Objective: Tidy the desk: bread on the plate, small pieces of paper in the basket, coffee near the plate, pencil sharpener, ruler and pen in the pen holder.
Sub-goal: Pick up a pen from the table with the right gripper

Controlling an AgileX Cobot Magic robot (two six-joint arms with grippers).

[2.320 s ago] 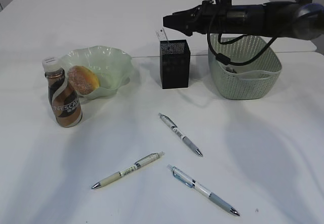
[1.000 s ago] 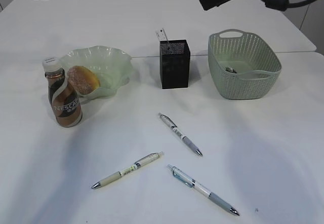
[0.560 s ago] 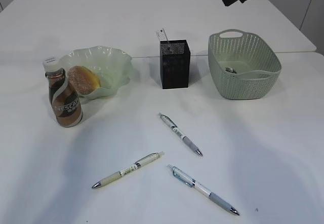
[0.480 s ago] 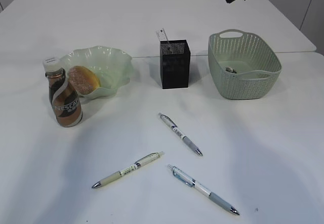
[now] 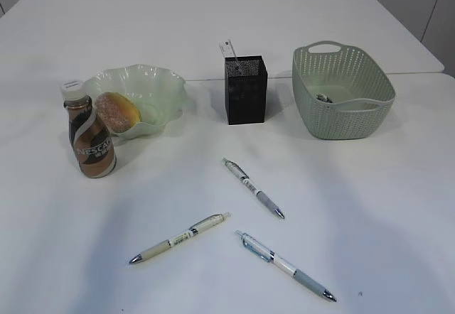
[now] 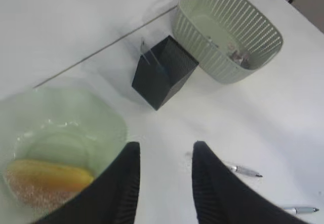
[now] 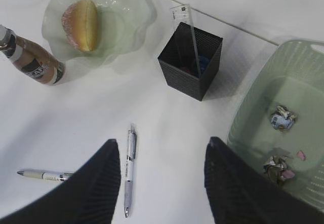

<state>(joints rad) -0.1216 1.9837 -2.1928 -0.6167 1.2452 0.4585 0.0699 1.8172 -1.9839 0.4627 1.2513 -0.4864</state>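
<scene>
The bread lies in the plate, and the coffee stands beside it. The clear ruler leans upright in the black pen holder, which also holds something blue; the pencil sharpener I cannot make out. Small pieces of paper lie in the basket. Three pens lie loose on the desk. High above the desk my left gripper hangs open and empty near the plate. My right gripper is open and empty above one pen.
A seam between two white tabletops runs behind the plate, holder and basket. The desk's far right corner lies beyond the basket. Only a dark tip of the right arm shows at the top edge of the exterior view.
The right arm has risen from over the pen holder and basket and almost left the exterior view at the top right. Nothing on the desk has moved.
</scene>
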